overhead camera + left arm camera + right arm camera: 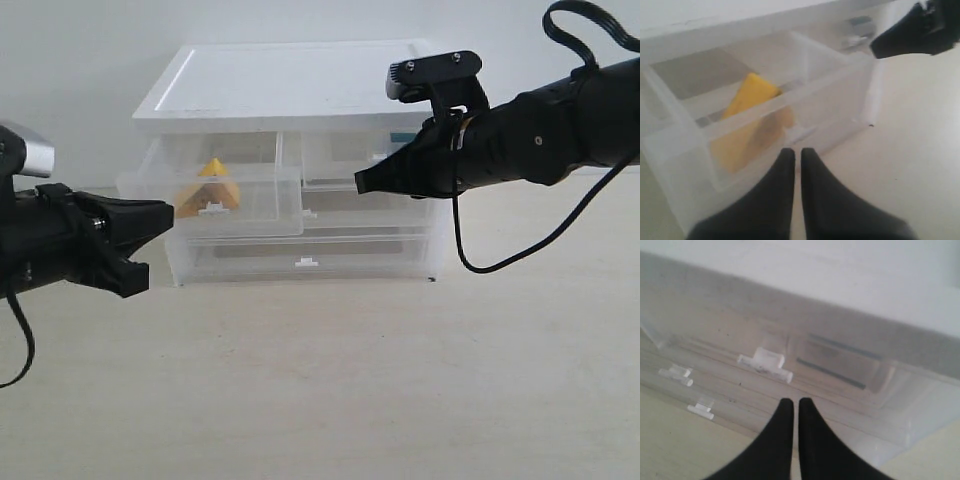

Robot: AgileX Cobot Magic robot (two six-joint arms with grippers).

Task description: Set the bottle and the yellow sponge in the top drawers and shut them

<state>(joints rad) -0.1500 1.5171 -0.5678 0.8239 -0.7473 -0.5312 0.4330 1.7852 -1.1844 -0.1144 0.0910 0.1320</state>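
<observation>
The yellow sponge (210,187) lies inside the left top drawer (262,195), which is pulled out from the white-topped unit (290,85). My left gripper (165,215) is shut and empty, just in front of that drawer's front wall; in the left wrist view the gripper (796,152) faces the sponge (747,100). The bottle (840,362) shows blurred through the right top drawer (335,160), which looks pushed in. My right gripper (362,182) is shut and empty, close to that drawer's front, near its tab handle (765,362).
Two full-width translucent drawers (305,245) sit below the top ones, each with a small white handle (305,262). The unit stands on a beige table (340,380). A black cable (480,262) hangs from the right arm. A white wall lies behind.
</observation>
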